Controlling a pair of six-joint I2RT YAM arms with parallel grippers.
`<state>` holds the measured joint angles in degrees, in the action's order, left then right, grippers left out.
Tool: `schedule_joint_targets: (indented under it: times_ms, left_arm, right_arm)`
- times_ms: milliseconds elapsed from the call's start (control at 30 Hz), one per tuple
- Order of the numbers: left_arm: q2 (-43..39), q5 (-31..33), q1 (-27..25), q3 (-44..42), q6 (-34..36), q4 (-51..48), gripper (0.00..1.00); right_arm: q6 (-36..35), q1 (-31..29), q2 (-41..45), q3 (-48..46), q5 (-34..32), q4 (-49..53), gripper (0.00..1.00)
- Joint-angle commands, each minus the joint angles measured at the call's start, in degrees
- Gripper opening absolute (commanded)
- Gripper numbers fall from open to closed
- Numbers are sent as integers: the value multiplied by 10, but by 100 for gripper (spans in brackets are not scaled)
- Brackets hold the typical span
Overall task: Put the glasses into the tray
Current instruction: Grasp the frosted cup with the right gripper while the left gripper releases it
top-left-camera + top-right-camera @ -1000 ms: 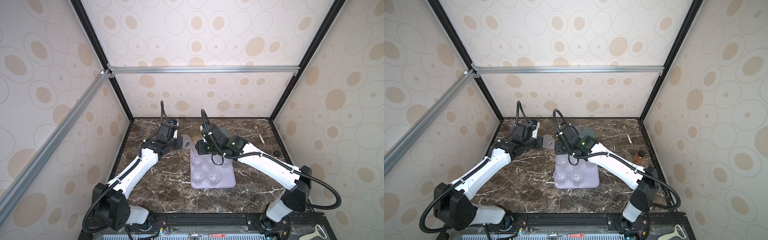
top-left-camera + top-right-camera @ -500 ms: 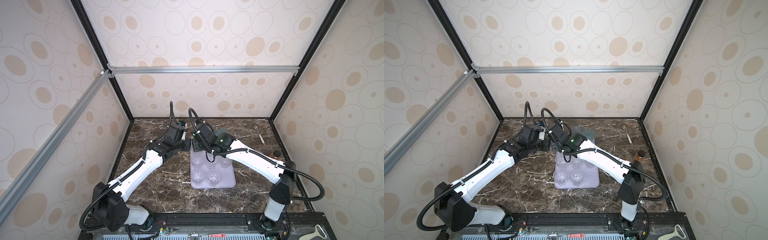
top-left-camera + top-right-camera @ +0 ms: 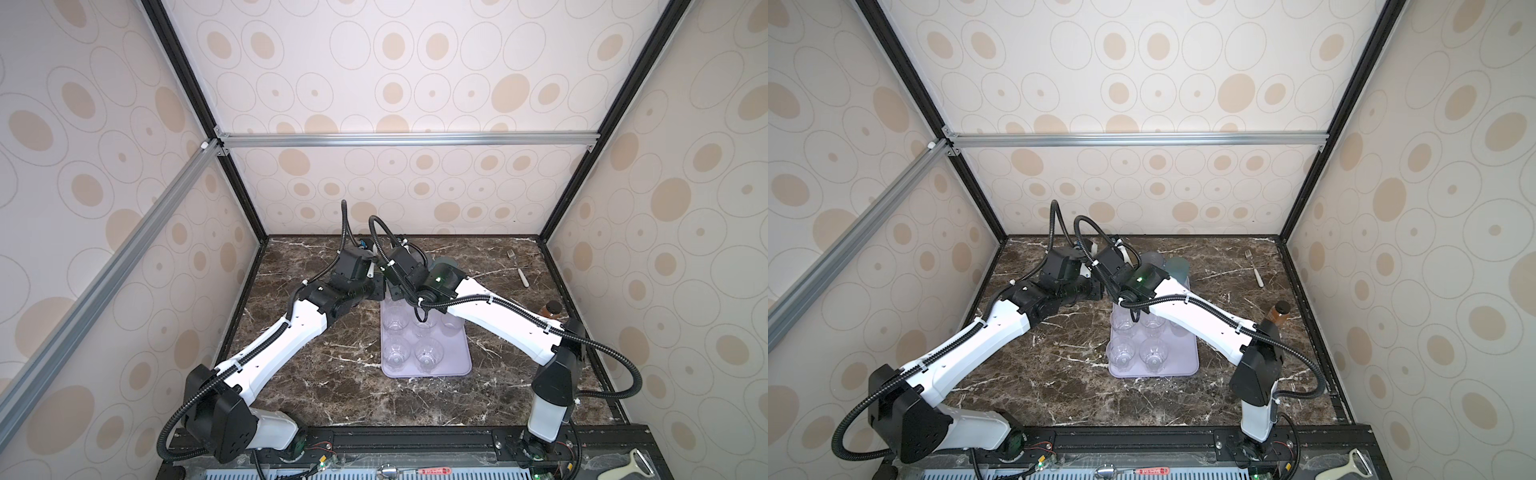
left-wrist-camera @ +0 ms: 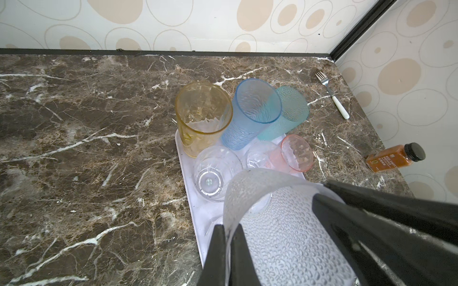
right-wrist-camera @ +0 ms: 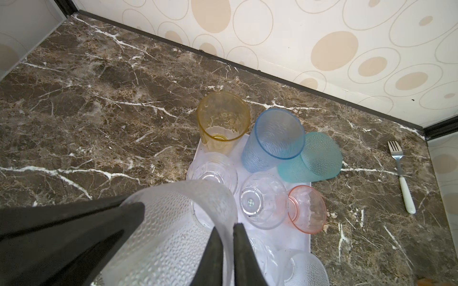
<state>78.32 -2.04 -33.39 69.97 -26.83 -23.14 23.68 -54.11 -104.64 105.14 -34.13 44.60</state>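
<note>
Here, tumblers crowd tray beneath glass.

**A:** What's sitting on the tabletop from your end?

**B:** Dark brown marble tabletop, white veining. I log three things resting straight on it. The pale lavender tray lies flat, a little right of centre, its long side running front to back.

**A:** And off the tray?

**B:** A fork lies near the far right corner, tines toward the back wall, white handle toward the front. An amber bottle with a dark cap sits by the right edge, well apart from the tray and nearer the front than the fork. It looks upright, but I can't confirm that.
</note>
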Motion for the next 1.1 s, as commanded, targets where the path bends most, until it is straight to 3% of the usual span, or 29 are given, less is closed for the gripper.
schedule_joint_targets:
  times_ms: [0,267,400,733,900,1067]
  left_arm:
    - [-18,-23,-20,43,-16,26,0]
    - [-8,-4,-31,39,-13,25,0]
    - [-6,-3,-32,41,-12,25,0]
    - [-35,-15,-34,45,-15,39,29]
    - [-46,-15,-34,44,-9,36,32]
    - [-61,39,-34,36,22,15,37]
  right_arm:
    - [-7,1,-16,6,-29,6,12]
    - [-7,1,-19,7,-38,11,19]
    - [-3,1,-20,4,-44,15,8]
    - [-4,9,-11,-3,-42,13,1]
    - [-6,13,-4,-3,-43,13,0]
    - [-12,25,17,-14,-49,19,0]
